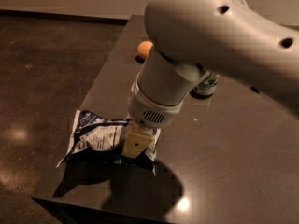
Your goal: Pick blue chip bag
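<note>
The blue chip bag (pixel 96 136) lies crumpled near the front left corner of the dark table (pixel 224 162), with its white printed panel facing up. My gripper (pixel 135 146) points down over the right part of the bag and is at or just above its surface. The big grey-white arm hides the gripper's upper part.
An orange fruit (pixel 145 48) sits at the back left of the table. A green-and-white soda can (pixel 206 84) stands behind the arm, mostly hidden. The table's left edge runs close by the bag, and its front edge is a little way off, with dark floor beyond.
</note>
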{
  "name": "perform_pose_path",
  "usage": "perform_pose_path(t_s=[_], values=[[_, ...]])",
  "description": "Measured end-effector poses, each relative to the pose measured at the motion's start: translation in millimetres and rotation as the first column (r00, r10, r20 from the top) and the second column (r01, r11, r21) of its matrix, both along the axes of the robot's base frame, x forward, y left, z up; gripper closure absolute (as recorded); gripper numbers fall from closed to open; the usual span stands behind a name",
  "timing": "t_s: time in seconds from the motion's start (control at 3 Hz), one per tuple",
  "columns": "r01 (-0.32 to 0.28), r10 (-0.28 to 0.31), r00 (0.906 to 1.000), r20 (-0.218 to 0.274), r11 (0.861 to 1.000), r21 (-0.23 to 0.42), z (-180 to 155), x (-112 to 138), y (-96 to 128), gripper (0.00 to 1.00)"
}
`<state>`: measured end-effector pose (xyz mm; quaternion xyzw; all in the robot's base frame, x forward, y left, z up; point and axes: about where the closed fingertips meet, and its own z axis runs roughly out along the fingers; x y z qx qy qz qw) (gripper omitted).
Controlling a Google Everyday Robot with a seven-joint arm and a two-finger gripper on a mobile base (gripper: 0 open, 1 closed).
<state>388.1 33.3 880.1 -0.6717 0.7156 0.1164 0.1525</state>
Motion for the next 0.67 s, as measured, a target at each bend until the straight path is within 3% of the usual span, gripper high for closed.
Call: perform_pose_path(t_s=[0.33, 0.67], values=[[-0.016, 0.016, 0.9998, 0.009, 1.0, 0.025, 30.3, 5.7, -15.3, 0.9], [-0.04, 0.038, 0.9987, 0.033, 0.998, 0.041, 64.3, 12.7, -33.6, 1.0]])
